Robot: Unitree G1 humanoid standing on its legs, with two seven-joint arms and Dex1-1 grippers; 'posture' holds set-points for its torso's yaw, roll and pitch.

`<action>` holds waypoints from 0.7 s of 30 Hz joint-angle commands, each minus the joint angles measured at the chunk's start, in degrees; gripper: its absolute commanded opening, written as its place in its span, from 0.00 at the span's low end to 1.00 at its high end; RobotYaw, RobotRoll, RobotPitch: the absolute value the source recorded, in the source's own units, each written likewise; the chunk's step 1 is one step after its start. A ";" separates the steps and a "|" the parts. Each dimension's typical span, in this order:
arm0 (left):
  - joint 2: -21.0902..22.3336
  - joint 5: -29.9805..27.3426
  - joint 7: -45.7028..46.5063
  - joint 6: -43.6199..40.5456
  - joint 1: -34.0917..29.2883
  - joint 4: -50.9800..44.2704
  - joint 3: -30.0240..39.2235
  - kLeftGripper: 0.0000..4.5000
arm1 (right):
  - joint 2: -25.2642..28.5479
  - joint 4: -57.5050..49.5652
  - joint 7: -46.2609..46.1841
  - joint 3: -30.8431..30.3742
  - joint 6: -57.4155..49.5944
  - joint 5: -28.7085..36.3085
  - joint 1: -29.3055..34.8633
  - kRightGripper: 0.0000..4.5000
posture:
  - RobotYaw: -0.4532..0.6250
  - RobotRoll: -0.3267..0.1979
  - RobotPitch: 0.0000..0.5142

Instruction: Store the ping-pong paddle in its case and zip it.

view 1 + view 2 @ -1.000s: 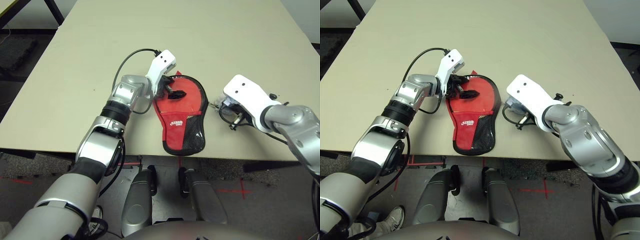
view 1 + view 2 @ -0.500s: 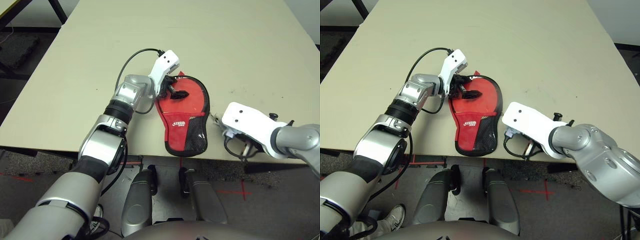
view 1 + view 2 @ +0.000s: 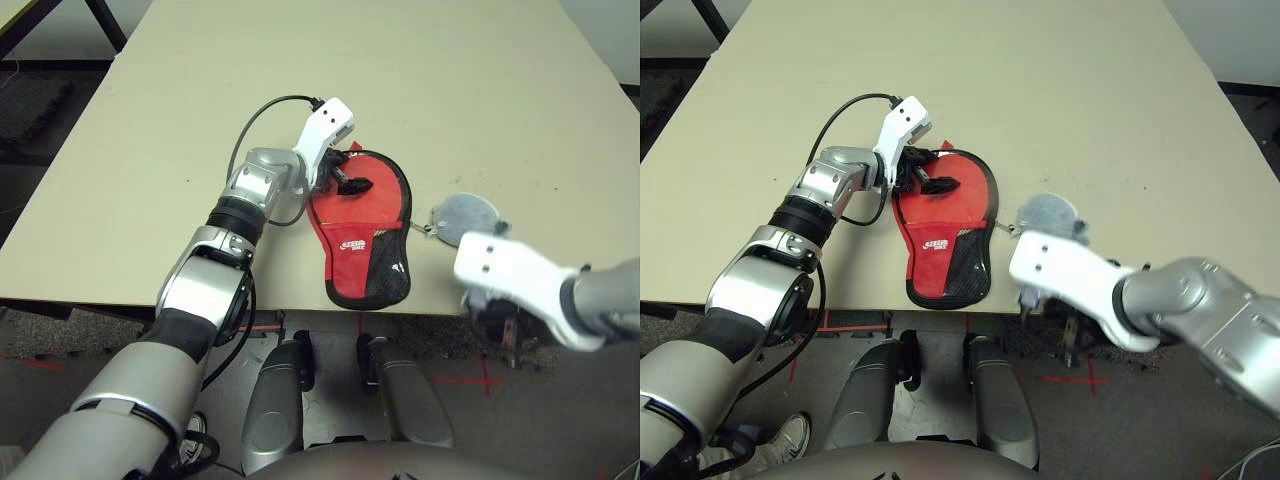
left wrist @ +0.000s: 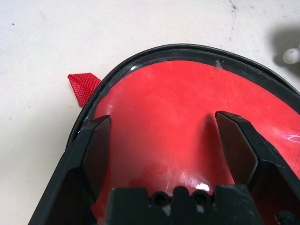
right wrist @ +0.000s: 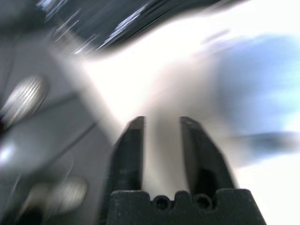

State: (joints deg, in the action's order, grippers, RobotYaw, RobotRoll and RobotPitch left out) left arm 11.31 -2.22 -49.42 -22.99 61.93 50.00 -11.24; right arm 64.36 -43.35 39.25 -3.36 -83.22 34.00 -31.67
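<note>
Left gripper (image 4: 161, 145) rests with fingers spread wide on the red case (image 3: 362, 240), which lies near the table's (image 3: 150, 150) front edge. Right gripper (image 5: 161, 150), fingers slightly parted, holds nothing beside it.

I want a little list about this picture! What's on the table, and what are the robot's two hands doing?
table: beige table
case: red case lying flat near the table's front edge
beside the case: small grey-white lump, to its right
left gripper: left gripper open, fingers over the case's round end
right gripper: right gripper partly open, nothing between its fingers, off the table's front edge
</note>
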 commanded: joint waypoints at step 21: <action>-0.03 2.53 0.63 -1.87 -2.64 3.58 -1.43 1.00 | -7.67 30.59 6.01 -16.64 8.78 -11.00 -14.23 0.98 | 0.30 0.62 0.49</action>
State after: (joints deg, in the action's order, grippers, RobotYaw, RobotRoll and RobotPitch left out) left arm 10.65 -2.20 -49.58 -22.56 62.20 50.16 -11.26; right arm 56.72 -12.81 44.07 -19.36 -72.66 22.11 -46.53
